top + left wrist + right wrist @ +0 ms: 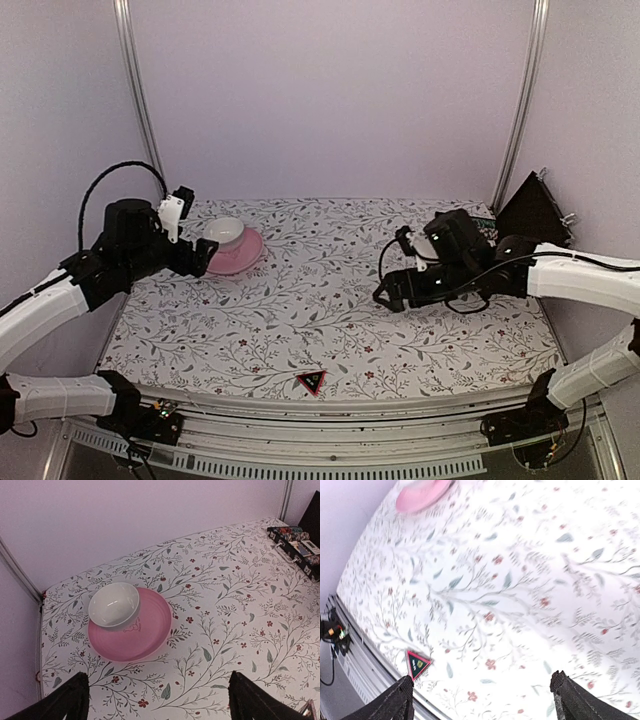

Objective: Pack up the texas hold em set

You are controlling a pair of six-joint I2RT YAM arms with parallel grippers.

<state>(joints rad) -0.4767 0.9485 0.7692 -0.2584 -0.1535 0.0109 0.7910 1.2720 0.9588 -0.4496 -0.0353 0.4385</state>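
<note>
The black case (535, 212) stands open at the far right corner, its lid upright. In the left wrist view the case (299, 547) shows striped chip rolls and card decks inside. The red-black triangle marker (311, 381) lies at the table's front edge, also in the right wrist view (417, 663). My left gripper (207, 258) is open and empty beside the pink saucer. My right gripper (392, 292) is open and empty above the middle right of the table; its fingers (395, 700) stand wide apart.
A pink saucer (244, 257) with a white cup (225, 232) sits at the back left, also in the left wrist view (145, 630). The floral tablecloth (320, 310) covers the table. Metal frame posts stand at both back corners.
</note>
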